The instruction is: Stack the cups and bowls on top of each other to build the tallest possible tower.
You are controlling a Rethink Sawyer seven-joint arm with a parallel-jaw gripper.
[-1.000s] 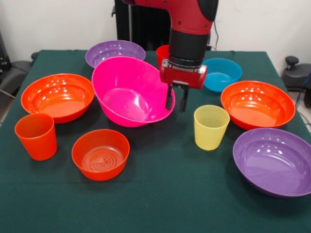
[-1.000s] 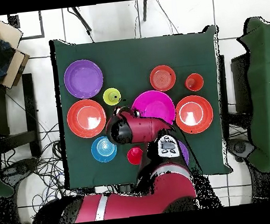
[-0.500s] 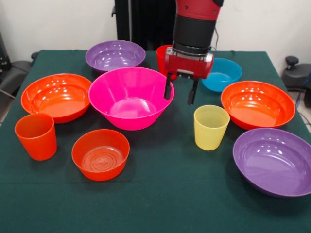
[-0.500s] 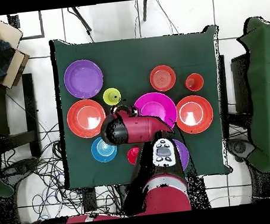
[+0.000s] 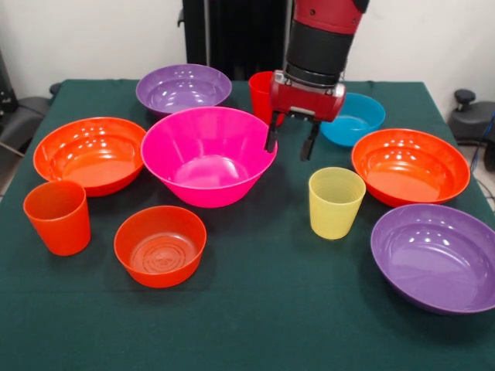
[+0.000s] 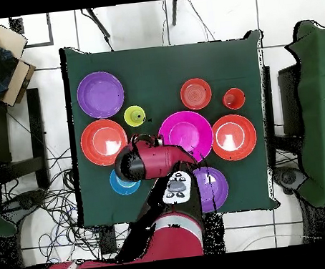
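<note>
**A:** Where is the big pink bowl (image 5: 207, 154)?

**B:** It sits upright on the green table (image 5: 255, 309), left of the middle in the front view. Nothing is inside it and nothing is stacked on it. Seen from overhead, the pink bowl (image 6: 186, 135) lies between a wide orange bowl (image 6: 233, 136) and the arm.

**A:** And the gripper (image 5: 291, 141)?

**B:** It hangs just beside the pink bowl's right rim, above the cloth. Its two black fingers (image 5: 271, 136) are spread apart with nothing between them. One finger is close to the rim; whether it touches, I cannot tell.

**A:** What lies closest around that?

**B:** The yellow cup (image 5: 336, 202) stands upright, below and to the right of the gripper in the front view. The red cup (image 5: 260, 93) is behind the gripper, partly hidden by it, and the small blue bowl (image 5: 354, 118) sits to its right.

**A:** Further out?

**B:** A purple bowl (image 5: 182, 86) is behind the pink one, toward the far edge. One wide orange bowl (image 5: 91, 153) sits to the left, the other wide orange bowl (image 5: 410, 165) to the right. The small orange bowl (image 5: 160, 245) is in front of the pink bowl, with the orange cup (image 5: 57, 216) upright to its left. The second purple bowl (image 5: 436, 256) lies at the near right.

**A:** Are any of them stacked?

**B:** No, each piece rests separately on the table.
</note>
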